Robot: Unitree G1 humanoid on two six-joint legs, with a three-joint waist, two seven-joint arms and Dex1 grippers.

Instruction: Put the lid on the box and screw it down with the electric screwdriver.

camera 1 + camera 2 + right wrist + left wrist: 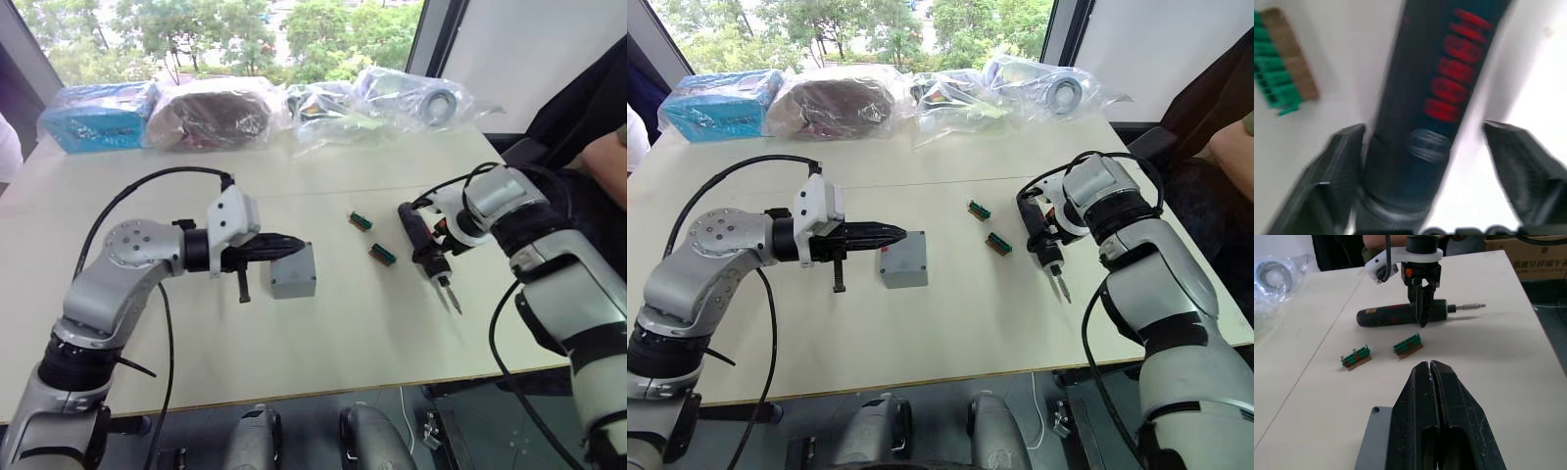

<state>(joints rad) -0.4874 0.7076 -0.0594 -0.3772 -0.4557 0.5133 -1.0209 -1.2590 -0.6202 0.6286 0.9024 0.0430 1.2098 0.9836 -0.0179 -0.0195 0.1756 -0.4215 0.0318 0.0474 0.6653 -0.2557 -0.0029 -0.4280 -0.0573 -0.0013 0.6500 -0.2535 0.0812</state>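
The lid point(903, 257) sat on the box, the two forming one closed grey block on the table point(294, 343), so the first step looked done. The left gripper point(884, 234) had its fingers point(1436, 411) pressed together, holding nothing, and they reached out well above the block's top, not touching the lid. One screw hole showed at the lid's corner, and it could not be made out whether a screw sat in it.

The screwdriver point(429, 251) lay flat on the table, well apart from the block, with two small green blocks point(370, 237) between them. The right gripper point(1422, 308) stood over the tool's body with its fingers point(1339, 166) spread, one on each side of the barrel, not yet closed on it. The bit pointed away from the block.

What remained, by my reading: closing on the screwdriver, lifting it, carrying the bit to each corner, and driving the screws.
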